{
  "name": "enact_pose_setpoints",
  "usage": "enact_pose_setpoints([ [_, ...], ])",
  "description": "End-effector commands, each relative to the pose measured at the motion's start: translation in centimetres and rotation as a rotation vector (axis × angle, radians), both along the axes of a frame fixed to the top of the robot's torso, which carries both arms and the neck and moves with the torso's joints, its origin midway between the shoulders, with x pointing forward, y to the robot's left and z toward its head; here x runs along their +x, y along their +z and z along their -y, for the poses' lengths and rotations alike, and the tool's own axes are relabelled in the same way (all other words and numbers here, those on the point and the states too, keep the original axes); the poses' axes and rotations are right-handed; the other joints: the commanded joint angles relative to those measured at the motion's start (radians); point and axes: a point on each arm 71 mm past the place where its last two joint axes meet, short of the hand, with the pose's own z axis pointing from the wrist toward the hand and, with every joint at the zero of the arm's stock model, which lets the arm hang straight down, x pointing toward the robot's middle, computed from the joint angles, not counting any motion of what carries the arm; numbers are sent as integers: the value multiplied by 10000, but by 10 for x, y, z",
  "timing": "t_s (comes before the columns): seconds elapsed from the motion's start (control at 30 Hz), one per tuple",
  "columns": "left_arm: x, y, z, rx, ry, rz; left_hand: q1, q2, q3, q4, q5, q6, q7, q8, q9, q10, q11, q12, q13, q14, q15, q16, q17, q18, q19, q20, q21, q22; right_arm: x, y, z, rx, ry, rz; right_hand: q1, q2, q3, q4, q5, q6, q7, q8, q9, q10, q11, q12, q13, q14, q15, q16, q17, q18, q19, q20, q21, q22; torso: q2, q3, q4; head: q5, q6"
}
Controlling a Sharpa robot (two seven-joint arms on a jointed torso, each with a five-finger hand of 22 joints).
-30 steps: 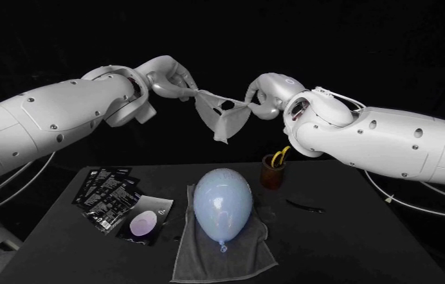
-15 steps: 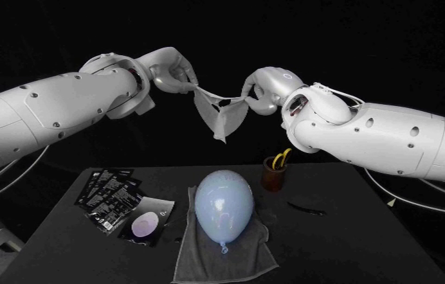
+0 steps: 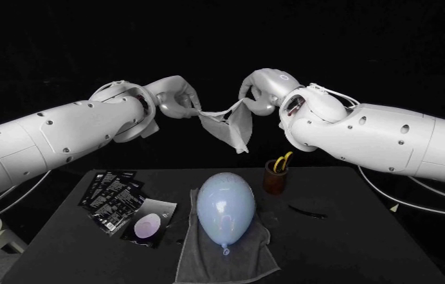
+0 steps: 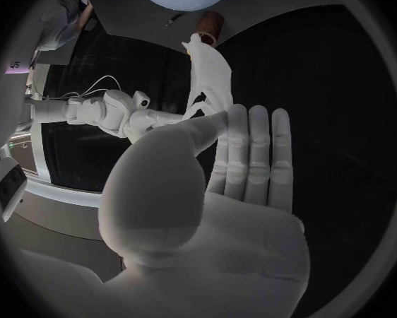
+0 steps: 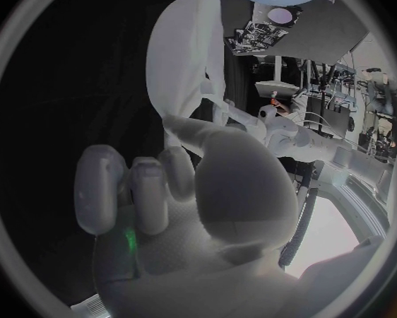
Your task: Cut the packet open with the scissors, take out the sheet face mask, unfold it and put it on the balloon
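We hold the sheet mask in the air between both hands: our left hand pinches its left corner, our right hand its right edge. It hangs well above the balloon lying on the towel, apart from both.

A black table spans the lower part of the head view. A grey towel lies lengthwise at its middle, its edges rumpled. A brown cup stands upright just beyond the towel's far right corner. A small dark strip lies flat to the right of the towel. A fan of black packets lies near the table's left edge.
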Motion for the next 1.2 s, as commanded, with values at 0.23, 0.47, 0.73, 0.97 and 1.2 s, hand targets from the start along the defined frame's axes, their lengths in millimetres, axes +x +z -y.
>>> enact_pose_setpoints([
  [0.23, 1, -14, -4, -305, 103, -96, -4, 57, 62, -9, 38, 38, 14, 28, 1145, -139, -24, 53, 22, -26, -30, 42, -15, 58, -69, -15, 63, 27, 5, 25, -14, -1468, 1299, 125, 78, -12, 18, 21, 21, 78, 39, 34, 311, -6, 3, -15, 340, 1053, -66, 30, 2599, -44, 424, -4, 35, 2100, 34, -28, -48, -119, -93],
  [0.47, 9, -18, -11, -91, 365, -47, -12, 57, 66, -10, 37, 35, 16, 28, 1150, -143, -22, 60, 27, -29, -29, 48, -16, 58, -78, -12, 72, 33, 12, 35, -19, -2859, 1244, 261, 67, -15, 8, 36, 21, 75, 37, 36, 312, 7, 6, 15, 368, 1059, -59, 42, 2627, -44, 422, -5, 37, 2100, 48, -14, -23, -171, -72],
  [0.73, 14, -14, -13, -256, 550, 247, -15, 69, 95, -24, 39, 29, 19, 30, 1169, -158, -20, 88, 47, -41, -28, 69, -16, 61, -104, -8, 104, 55, 14, 42, -24, -3920, 1058, 425, 57, -22, -2, 48, 20, 80, 32, 42, 315, 26, 6, 55, 405, 1059, -49, 42, 2627, -47, 425, -6, 49, 2103, 53, -33, -37, -268, 3],
  [0.97, 16, 11, -7, -503, 426, 676, -15, 71, 107, -33, 39, 24, 23, 30, 1177, -166, -17, 102, 56, -47, -28, 79, -15, 62, -115, -8, 122, 66, 17, 39, -25, -4369, 858, 383, 52, -25, -7, 56, 20, 82, 29, 45, 316, 26, 6, 53, 405, 1059, -43, 42, 2627, -42, 415, -7, 22, 2096, 99, -43, -5, -313, 45],
  [1.2, 17, 57, -15, -856, 581, 1384, -21, 69, 112, -37, 37, 22, 26, 31, 1185, -174, -14, 113, 64, -54, -26, 87, -15, 61, -126, -5, 136, 75, 23, 30, -17, -4480, 477, 238, 50, -24, -9, 61, 20, 83, 28, 47, 317, 14, 6, 28, 384, 1059, -40, 42, 2627, -39, 410, -7, 9, 2093, 85, -22, 1, -195, 27],
])
